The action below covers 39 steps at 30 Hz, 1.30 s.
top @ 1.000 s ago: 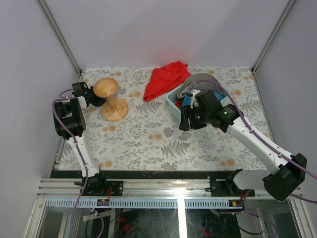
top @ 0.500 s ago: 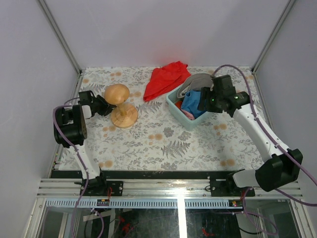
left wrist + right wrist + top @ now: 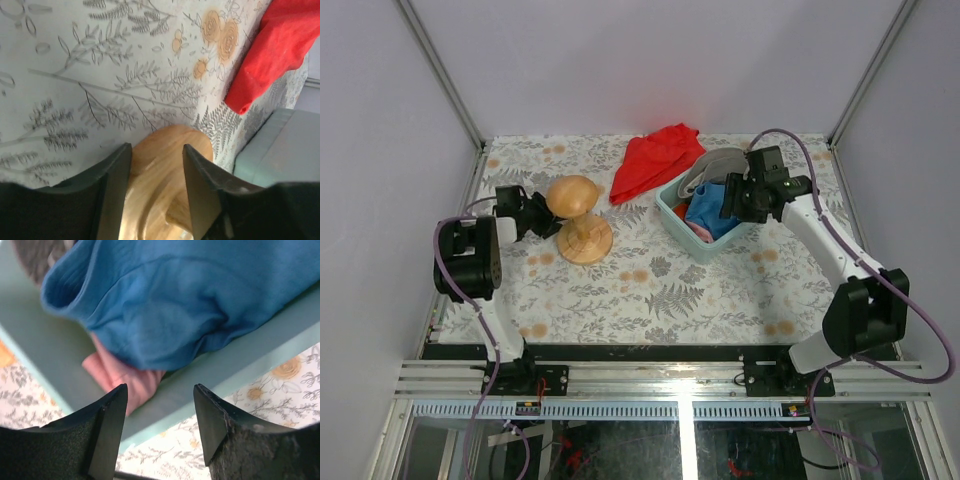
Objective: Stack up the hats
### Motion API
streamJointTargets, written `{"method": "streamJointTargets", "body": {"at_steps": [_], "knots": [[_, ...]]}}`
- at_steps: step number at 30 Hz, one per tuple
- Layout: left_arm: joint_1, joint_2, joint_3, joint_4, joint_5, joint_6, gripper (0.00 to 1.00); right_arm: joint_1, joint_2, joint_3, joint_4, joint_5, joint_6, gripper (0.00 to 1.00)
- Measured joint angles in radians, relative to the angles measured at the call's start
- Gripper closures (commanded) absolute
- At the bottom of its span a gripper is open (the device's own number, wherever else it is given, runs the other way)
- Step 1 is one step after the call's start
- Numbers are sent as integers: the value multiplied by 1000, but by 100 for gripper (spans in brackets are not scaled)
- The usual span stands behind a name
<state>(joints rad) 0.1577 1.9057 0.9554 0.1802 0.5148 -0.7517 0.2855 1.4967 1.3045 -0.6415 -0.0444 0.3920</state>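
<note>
Pale grey walls close the table point(image 3: 650, 290) in on the left, far and right sides, with a slanted metal post rising from each far corner. The table is covered by a white cloth printed with grey ferns and orange blossoms. A metal rail runs along its near edge, where the arm bases are bolted.

By the left edge, about midway back, the left gripper point(image 3: 548, 218) reaches sideways at a round-topped wooden stand with a disc base point(image 3: 572, 197). In the left wrist view its two dark fingers point(image 3: 112, 185) sit narrowly either side of the wood. I cannot tell whether they press on it.

Right of the stand, towards the middle of the far edge, lies a flat, crumpled red cloth point(image 3: 655, 160). Its nearest corner is close to a pale teal plastic bin point(image 3: 670, 215).

The bin stands in the far right part of the table and holds the hats in a loose heap. A grey fabric bucket hat point(image 3: 715, 163) drapes over its far rim, and a blue fabric hat point(image 3: 710, 205) lies in the middle. A pink fabric hat point(image 3: 125, 377) is tucked beneath the blue one against the wall.

The right gripper point(image 3: 738, 197) hangs over the bin's right rim. Its fingers point(image 3: 107, 430) are spread wide with nothing between them.
</note>
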Motion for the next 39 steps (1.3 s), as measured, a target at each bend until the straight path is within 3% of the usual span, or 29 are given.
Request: {"method": "streamJointTargets", "body": {"at_steps": [8, 12, 23, 29, 34, 39], "knots": [[-7, -221, -30, -145, 1, 38, 40, -149, 112, 29, 58, 38, -9, 36], [-6, -348, -28, -199, -2, 48, 40, -199, 244, 152, 33, 88, -34, 35], [24, -492, -11, -369, 2, 55, 40, -294, 497, 509, -91, 202, -114, 35], [82, -601, -15, -422, 2, 65, 39, -303, 507, 593, -115, 242, -147, 36], [177, -652, -37, -451, 18, 60, 35, -290, 454, 568, -105, 171, -143, 33], [223, -656, -41, -464, 60, 26, 34, -173, 381, 574, -95, 93, -130, 33]]}}
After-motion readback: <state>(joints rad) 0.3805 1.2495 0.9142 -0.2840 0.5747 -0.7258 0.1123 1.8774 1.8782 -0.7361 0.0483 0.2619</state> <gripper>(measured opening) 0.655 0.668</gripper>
